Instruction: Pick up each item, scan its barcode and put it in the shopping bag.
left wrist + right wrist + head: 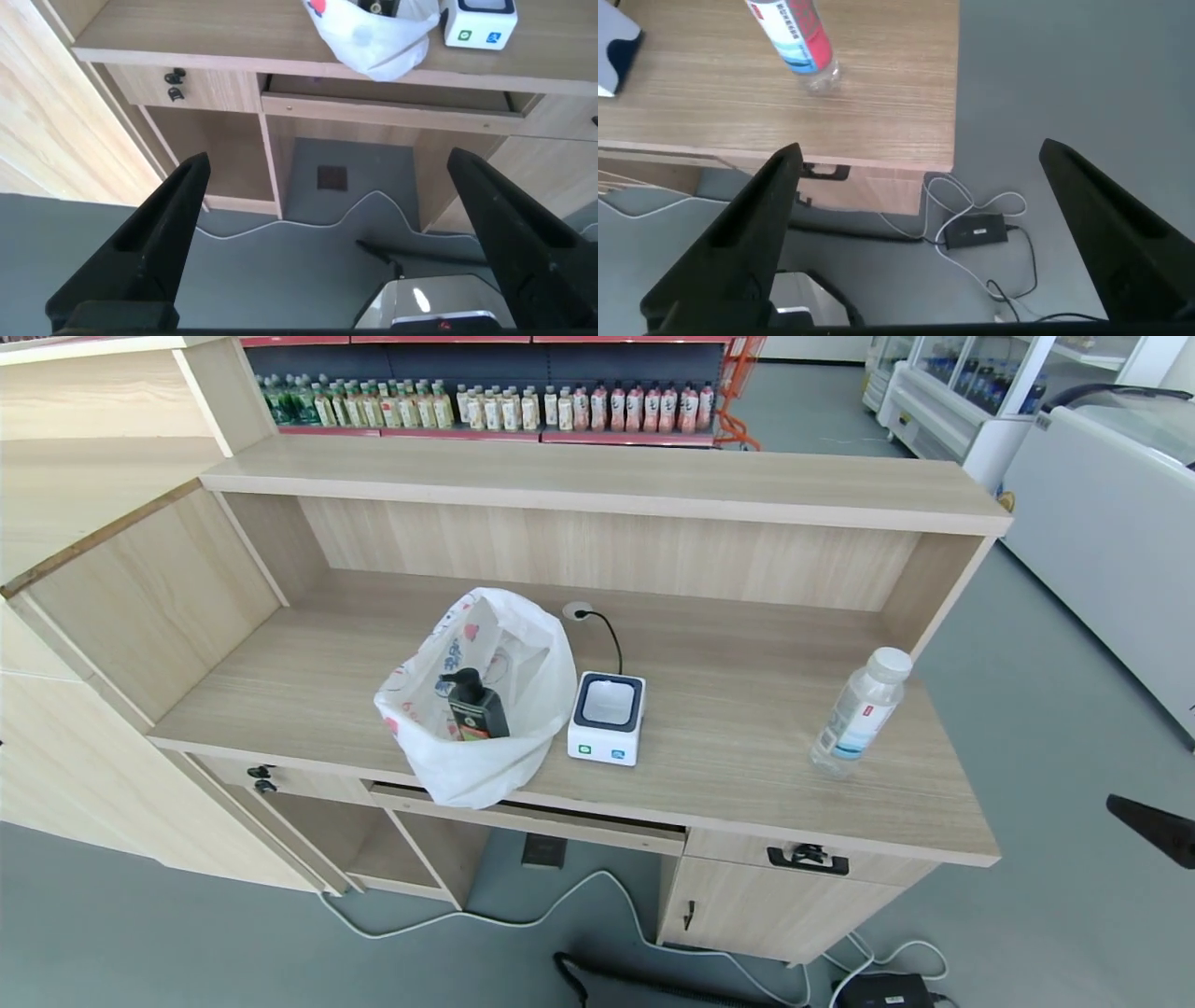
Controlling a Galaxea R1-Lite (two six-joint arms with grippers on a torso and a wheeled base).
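A clear water bottle (pixel 859 714) with a white cap stands upright near the counter's right end; it also shows as the bottle (pixel 794 37). The white shopping bag (pixel 476 700) sits open at the counter's front, left of centre, with a black pump bottle (pixel 476 709) standing inside. Just right of it is the white barcode scanner (pixel 607 717). My right gripper (pixel 924 224) hangs open and empty off the counter's front right corner, nearer than the water bottle. My left gripper (pixel 322 233) is open and empty, raised in front of the desk, higher than the scanner (pixel 481 23).
The wooden counter (pixel 728 709) has a raised shelf (pixel 597 476) behind and a side wall on the left. A pull-out tray (pixel 392 98) and a drawer handle (pixel 808 859) face me. Cables and a power adapter (pixel 976 229) lie on the floor. White freezers (pixel 1102 513) stand to the right.
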